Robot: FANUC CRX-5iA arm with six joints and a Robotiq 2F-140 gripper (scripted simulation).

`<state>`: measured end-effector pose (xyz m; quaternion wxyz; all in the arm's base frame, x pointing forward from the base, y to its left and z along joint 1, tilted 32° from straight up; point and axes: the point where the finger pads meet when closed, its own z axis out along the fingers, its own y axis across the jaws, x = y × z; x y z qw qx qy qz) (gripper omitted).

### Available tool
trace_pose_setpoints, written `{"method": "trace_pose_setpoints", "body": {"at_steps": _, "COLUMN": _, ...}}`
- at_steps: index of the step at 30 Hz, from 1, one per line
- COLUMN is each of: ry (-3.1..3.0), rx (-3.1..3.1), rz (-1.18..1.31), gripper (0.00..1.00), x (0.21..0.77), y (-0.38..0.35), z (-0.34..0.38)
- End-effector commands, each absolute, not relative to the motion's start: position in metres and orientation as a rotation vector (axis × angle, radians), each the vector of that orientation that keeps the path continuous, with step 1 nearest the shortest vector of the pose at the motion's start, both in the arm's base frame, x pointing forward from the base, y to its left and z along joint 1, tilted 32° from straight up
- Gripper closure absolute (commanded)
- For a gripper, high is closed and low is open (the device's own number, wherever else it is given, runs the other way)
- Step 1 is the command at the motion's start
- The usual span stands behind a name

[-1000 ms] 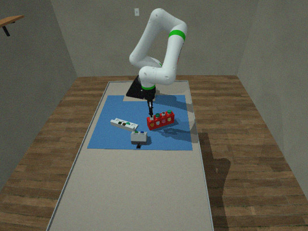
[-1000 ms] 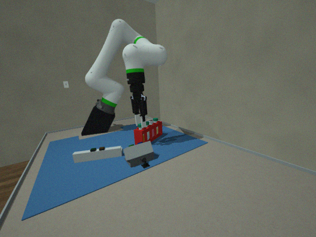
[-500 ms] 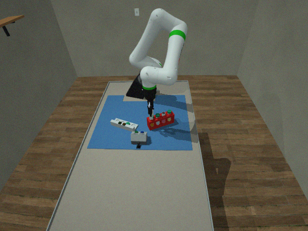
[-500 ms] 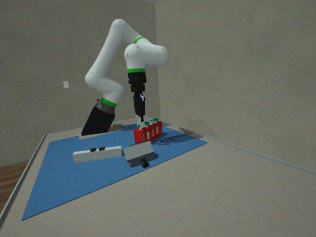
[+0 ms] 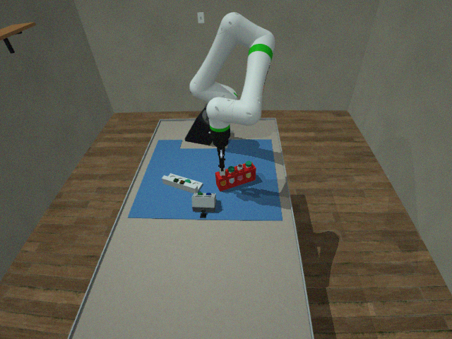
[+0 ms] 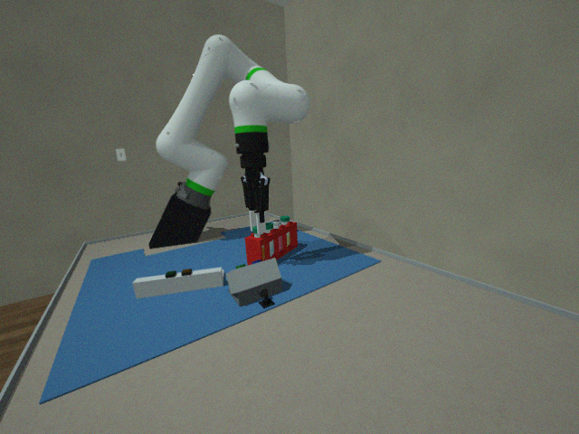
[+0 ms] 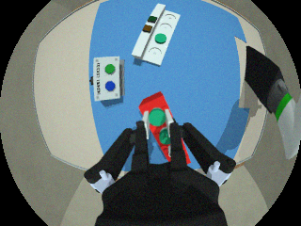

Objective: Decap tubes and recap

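The red decapping station [image 5: 235, 177] stands on the blue mat and also shows in the exterior view [image 6: 270, 242]. My gripper [image 5: 221, 170] points straight down over tube 4, the end tube on the image left. It is shut on that tube's green cap [image 7: 157, 115], which sits on its tube. Tube 3 [image 5: 231, 169] and tube 1 [image 5: 248, 164] carry green caps. Tube 2 [image 5: 239, 167] stands open, with no cap. One green cap [image 5: 187, 180] lies on the white cap tray [image 5: 181, 182]; it also shows in the wrist view [image 7: 161, 38]. Both tray lamps [image 7: 150, 23] look dark.
The small grey key desk [image 5: 203, 200] stands in front of the tray, with the green key [image 7: 111, 68] and the blue key [image 7: 111, 86] on top. The arm's black base [image 5: 198, 131] is at the mat's far edge. The table rim runs along both sides.
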<state>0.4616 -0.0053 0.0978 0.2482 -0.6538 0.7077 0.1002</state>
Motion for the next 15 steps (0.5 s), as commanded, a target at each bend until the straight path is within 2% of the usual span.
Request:
{"method": "trace_pose_setpoints", "body": {"at_steps": 1, "ry": 1.653, "rx": -2.008, "rz": 0.182, "gripper": 1.0, "x": 0.4616, "y": -0.0056, "z": 0.0979}}
{"method": "trace_pose_setpoints", "body": {"at_steps": 15, "ry": 1.041, "rx": -2.371, "rz": -0.019, "gripper": 1.0, "x": 0.4615, "y": -0.0058, "z": 0.0981}}
